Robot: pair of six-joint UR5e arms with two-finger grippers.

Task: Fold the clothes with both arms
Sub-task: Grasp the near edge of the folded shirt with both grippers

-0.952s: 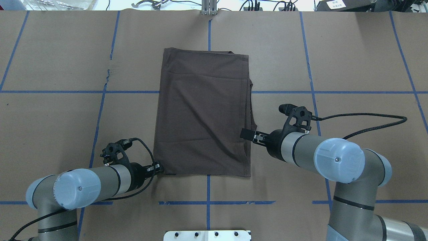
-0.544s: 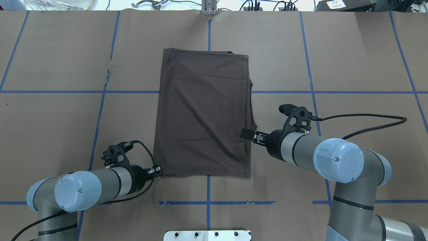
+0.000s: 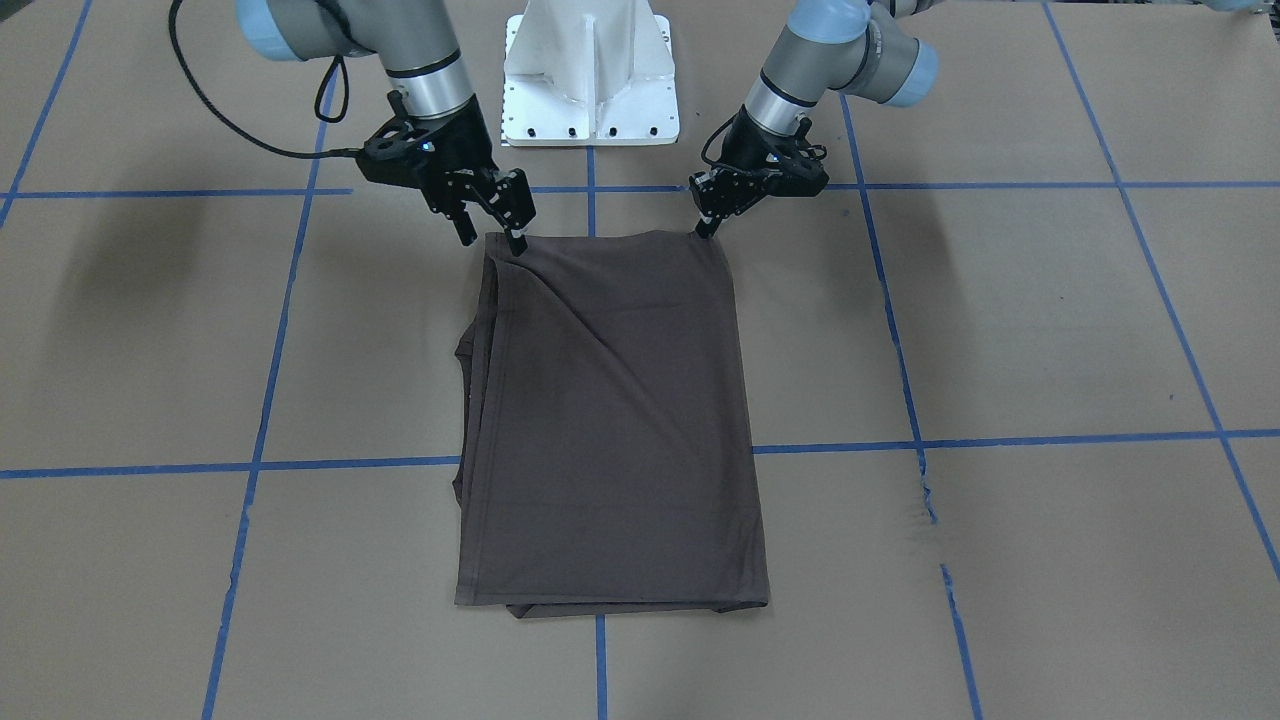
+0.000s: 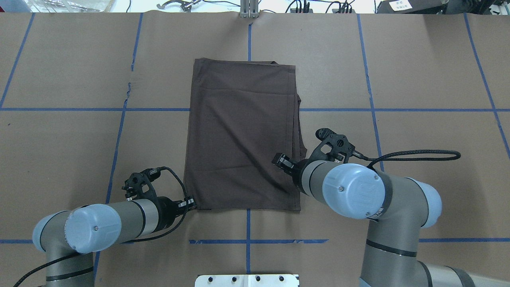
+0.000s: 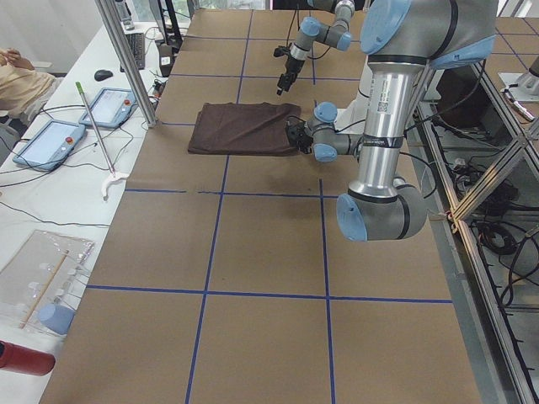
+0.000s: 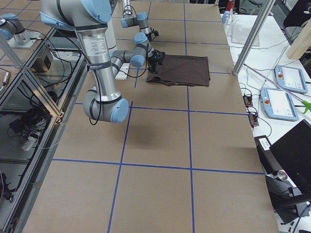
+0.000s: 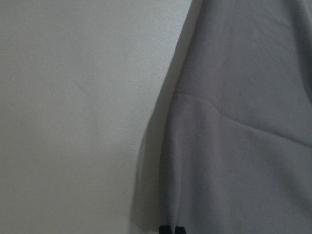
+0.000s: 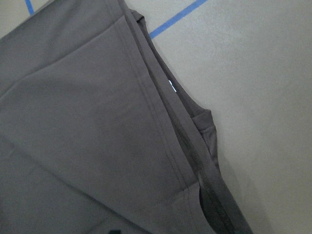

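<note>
Tape lines under folded brown T-shirt

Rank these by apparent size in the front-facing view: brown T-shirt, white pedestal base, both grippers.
1. brown T-shirt
2. white pedestal base, partly cropped at the top
3. right gripper
4. left gripper

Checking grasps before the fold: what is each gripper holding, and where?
The left gripper seems pinched on the robot-side left corner of the dark brown folded T-shirt. The right gripper is open by the robot-side right corner, holding nothing.
</note>
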